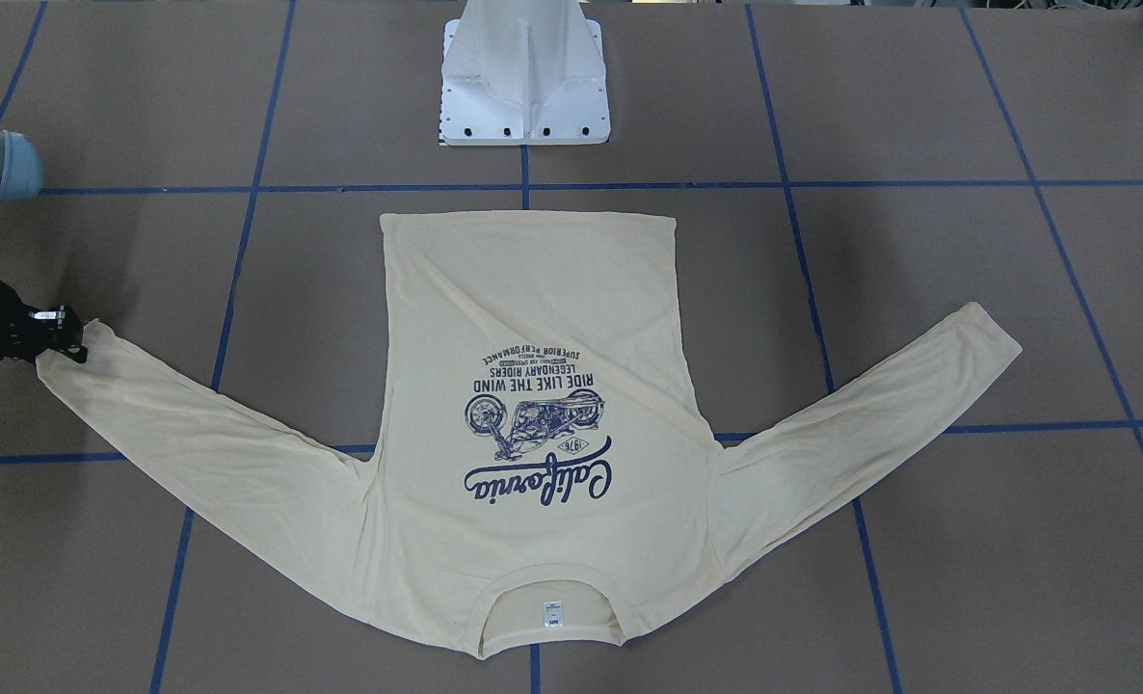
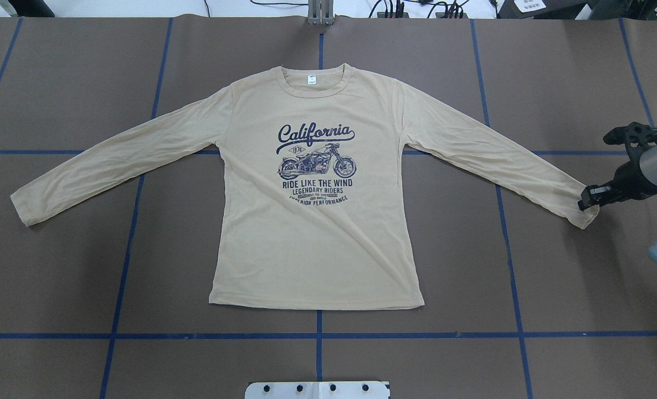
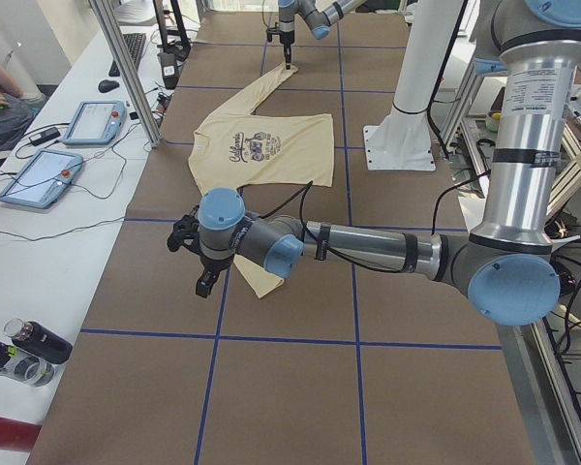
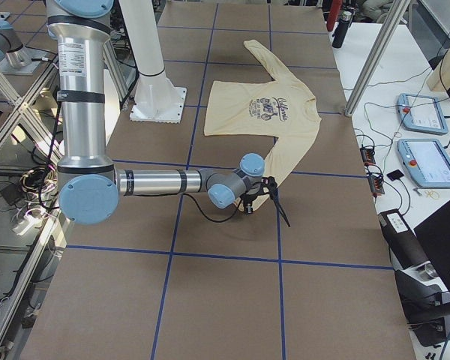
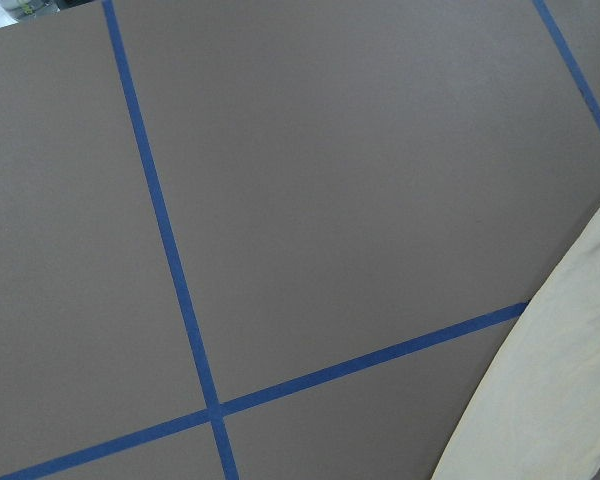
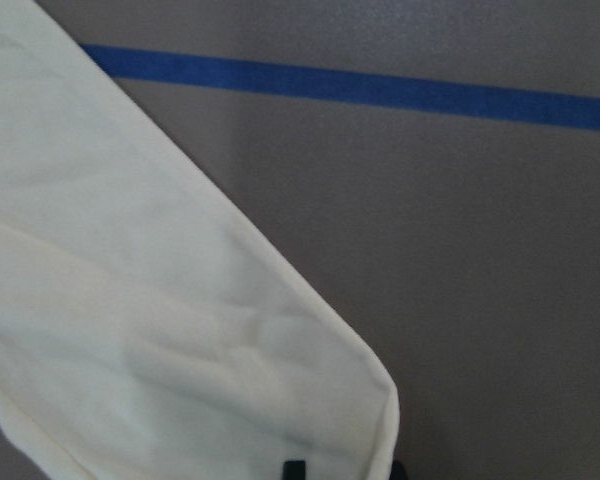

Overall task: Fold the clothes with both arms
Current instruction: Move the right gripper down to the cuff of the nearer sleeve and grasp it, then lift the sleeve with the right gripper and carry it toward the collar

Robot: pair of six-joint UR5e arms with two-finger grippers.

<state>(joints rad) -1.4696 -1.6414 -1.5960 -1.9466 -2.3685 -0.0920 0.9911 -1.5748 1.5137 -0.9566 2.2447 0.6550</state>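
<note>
The pale cream-yellow long-sleeved T-shirt (image 2: 317, 233) lies flat, navy "California" print up, both sleeves spread, collar away from the robot base; it also shows in the front view (image 1: 533, 308). My right gripper (image 2: 589, 202) is down at the right sleeve's cuff (image 1: 66, 337). In the right wrist view two dark fingertips (image 6: 295, 470) stand apart with the cuff corner (image 6: 360, 400) between them. My left gripper (image 3: 203, 286) hangs over the table just beyond the left cuff (image 3: 261, 281); I cannot tell if it is open. The left wrist view shows only a sleeve edge (image 5: 570, 380).
The brown table has a grid of blue tape lines (image 2: 317, 335). The white pedestal base (image 1: 525, 77) stands behind the shirt's hem. An operators' bench with tablets (image 3: 48, 174) and bottles (image 3: 29, 349) runs along the far side, behind a metal post (image 3: 126, 68).
</note>
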